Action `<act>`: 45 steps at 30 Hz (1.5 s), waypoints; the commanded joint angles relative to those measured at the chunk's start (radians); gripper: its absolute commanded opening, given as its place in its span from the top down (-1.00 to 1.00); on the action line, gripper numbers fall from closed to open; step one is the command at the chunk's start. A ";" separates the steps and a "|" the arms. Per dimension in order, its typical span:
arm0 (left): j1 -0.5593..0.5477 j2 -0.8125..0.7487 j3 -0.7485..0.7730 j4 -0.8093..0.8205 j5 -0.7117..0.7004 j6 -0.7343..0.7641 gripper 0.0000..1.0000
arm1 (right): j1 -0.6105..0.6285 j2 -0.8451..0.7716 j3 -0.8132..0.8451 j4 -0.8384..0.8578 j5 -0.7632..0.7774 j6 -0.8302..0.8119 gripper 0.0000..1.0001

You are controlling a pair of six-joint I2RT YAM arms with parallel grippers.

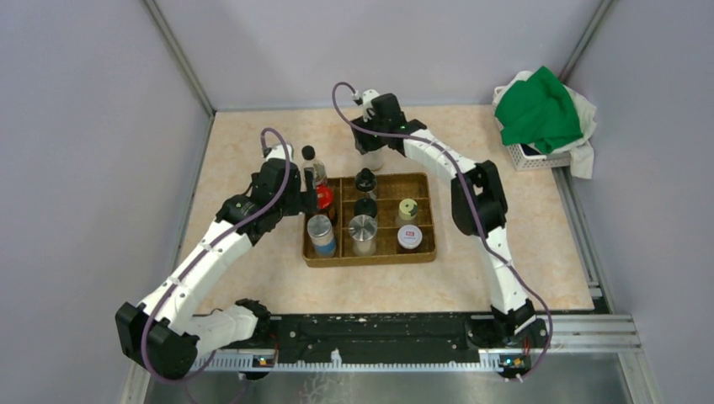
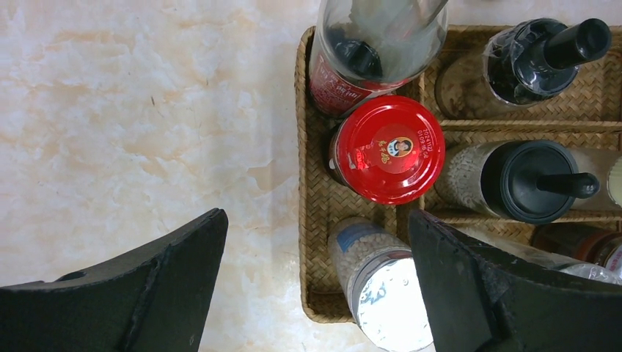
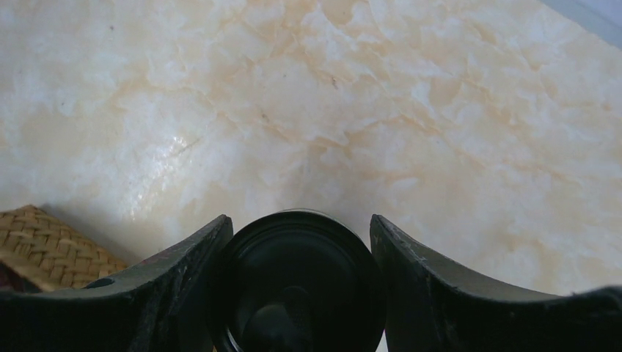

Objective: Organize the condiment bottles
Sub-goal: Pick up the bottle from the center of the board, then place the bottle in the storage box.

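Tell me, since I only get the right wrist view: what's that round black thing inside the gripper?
Observer: A black-lidded jar, held by the right gripper. The top view shows it just beyond the far edge of the tray.
Operator: Is anything in the tray?
Observer: Eight bottles and jars, among them a red-lidded jar.
Operator: And the other arm?
Observer: The left gripper is open and empty, above the tray's left edge.

Table (image 2: 147, 110) left of the tray (image 2: 312, 242) lies open (left compartments crowded with jars (image 2: 389, 150)).
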State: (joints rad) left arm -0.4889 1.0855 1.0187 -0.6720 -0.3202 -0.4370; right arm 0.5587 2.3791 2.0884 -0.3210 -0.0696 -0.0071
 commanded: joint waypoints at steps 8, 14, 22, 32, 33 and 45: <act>0.015 0.099 0.220 0.059 -0.024 0.170 -0.98 | -0.029 -0.416 0.014 -0.131 0.065 -0.091 0.39; 0.090 0.238 0.360 0.112 0.103 0.215 -0.98 | -0.029 -0.611 -0.145 -0.171 0.112 -0.091 0.39; 0.128 0.423 0.533 0.166 0.161 0.296 -0.98 | -0.030 -0.798 -0.479 -0.084 0.108 -0.050 0.44; 0.128 0.348 0.466 0.198 0.192 0.308 -0.98 | -0.030 -0.780 -0.658 0.029 0.073 -0.004 0.45; 0.128 0.341 0.460 0.194 0.191 0.307 -0.98 | -0.030 -0.772 -0.670 0.042 0.072 -0.002 0.46; 0.127 0.269 0.396 0.171 0.194 0.290 -0.98 | -0.033 -0.609 -0.700 0.156 0.011 0.000 0.48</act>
State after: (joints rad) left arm -0.3611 1.3933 1.4395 -0.5236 -0.1345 -0.1444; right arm 0.5274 1.7401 1.3609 -0.2691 -0.0315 -0.0174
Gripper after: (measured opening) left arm 0.988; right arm 0.640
